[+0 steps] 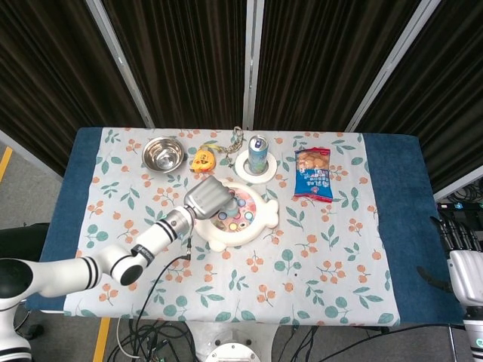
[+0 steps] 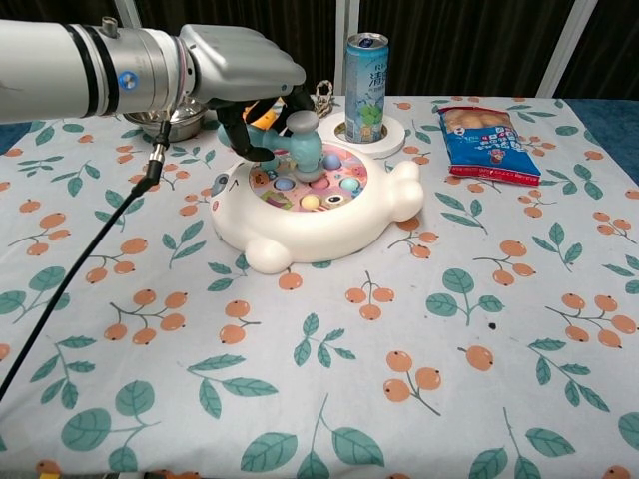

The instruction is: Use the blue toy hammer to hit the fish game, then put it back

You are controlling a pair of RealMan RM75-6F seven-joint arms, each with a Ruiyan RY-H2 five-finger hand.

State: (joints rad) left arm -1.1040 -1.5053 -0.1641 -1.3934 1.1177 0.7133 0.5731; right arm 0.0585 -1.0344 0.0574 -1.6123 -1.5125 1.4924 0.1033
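Left robot hand (image 2: 245, 75) with blue toy hammer (image 2: 300, 140) over fish game (image 2: 310, 205).

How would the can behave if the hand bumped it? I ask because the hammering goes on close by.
The can is tall and narrow, so it would probably tip rather than slide. It stands upright in a white coaster whose rim may steady it a little. Its top looks open, so it might spill; how full it is cannot be seen. The left hand swings the hammer just beside it.
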